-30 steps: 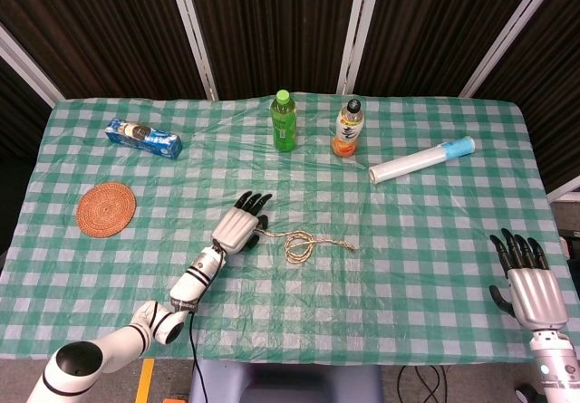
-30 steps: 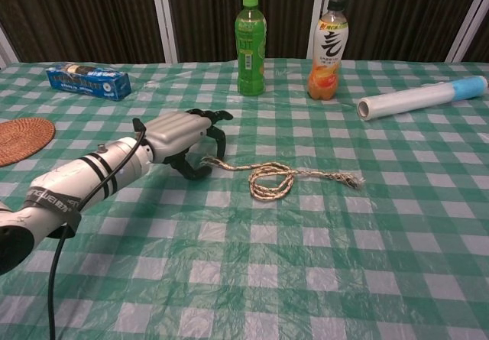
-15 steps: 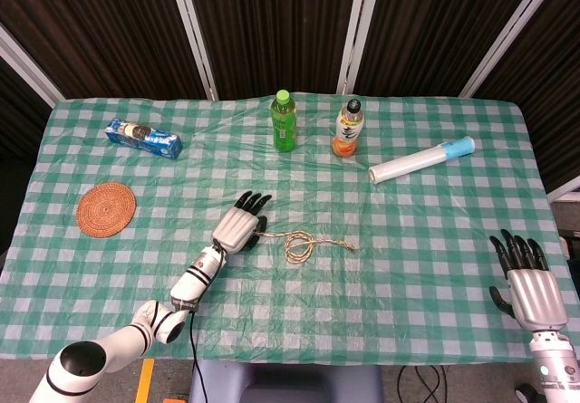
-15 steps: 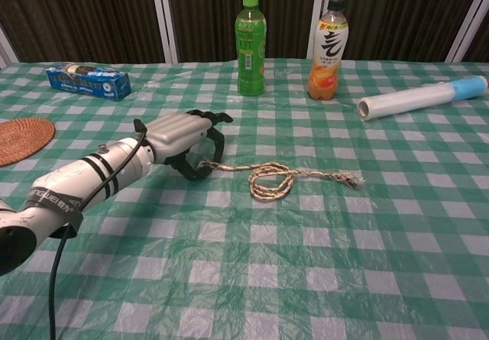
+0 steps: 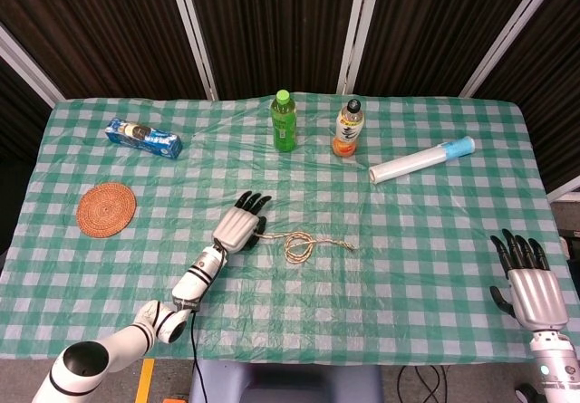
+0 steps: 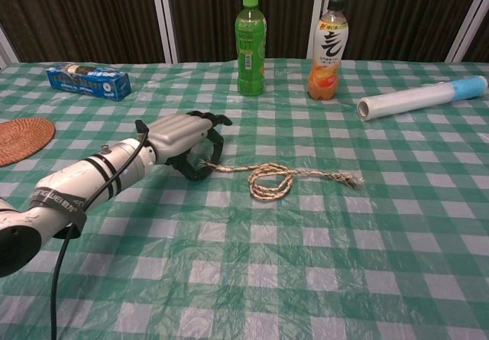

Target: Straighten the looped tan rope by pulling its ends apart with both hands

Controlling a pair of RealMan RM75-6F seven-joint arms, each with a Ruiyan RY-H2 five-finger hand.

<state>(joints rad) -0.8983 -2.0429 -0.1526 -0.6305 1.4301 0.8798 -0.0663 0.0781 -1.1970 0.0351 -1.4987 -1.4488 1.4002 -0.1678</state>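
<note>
The tan rope lies on the green checked cloth with a loop in its middle and a frayed right end. My left hand sits at the rope's left end. In the chest view, the left hand has its fingers arched over that end and the thumb below, and they have closed on the rope tip. My right hand hovers far off at the table's front right corner, fingers spread, holding nothing. It does not show in the chest view.
A green bottle and an orange drink bottle stand behind the rope. A white roll with a blue end lies at the back right, a blue box at the back left, and a woven coaster at the left.
My left hand has closed further, with the rope's left tip between its thumb and fingers. The rope and the right hand have not moved.
</note>
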